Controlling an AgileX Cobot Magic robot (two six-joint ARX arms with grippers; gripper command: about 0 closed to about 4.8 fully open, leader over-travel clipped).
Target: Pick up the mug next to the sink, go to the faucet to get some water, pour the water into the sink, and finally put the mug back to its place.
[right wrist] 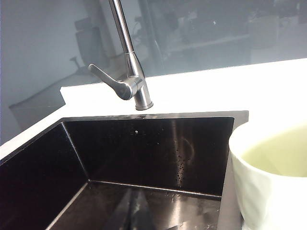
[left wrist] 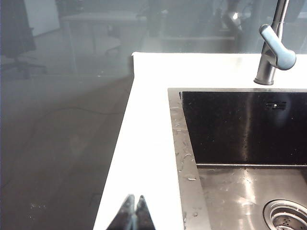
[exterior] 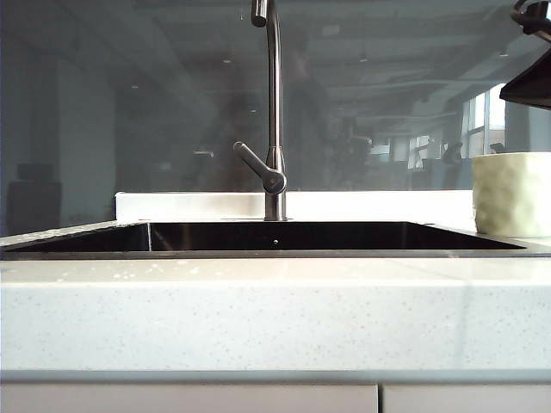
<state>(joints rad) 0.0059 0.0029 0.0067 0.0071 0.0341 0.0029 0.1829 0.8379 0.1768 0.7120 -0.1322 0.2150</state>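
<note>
While both tools sit pressed together, left tool (left wrist: 134, 211) over the tabletop (left wrist: 148, 143) edge well off, right tool (right wrist: 136, 211) has the pale cream-green dimpled ceramic mug (right wrist: 268, 177) just beside it, untouched. Mug's prob. rigid, heavyish, slick & chip-prone w/ glaze; grab the rim wall or handle.

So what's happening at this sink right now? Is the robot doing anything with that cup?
Nothing is being handled at this moment. The mug stands on the counter at the right of the sink, with nothing gripping it. The right gripper hangs over the sink close to the mug, fingers shut and empty. The left gripper is over the counter at the sink's left edge, also shut and empty. No water runs from the faucet.
</note>
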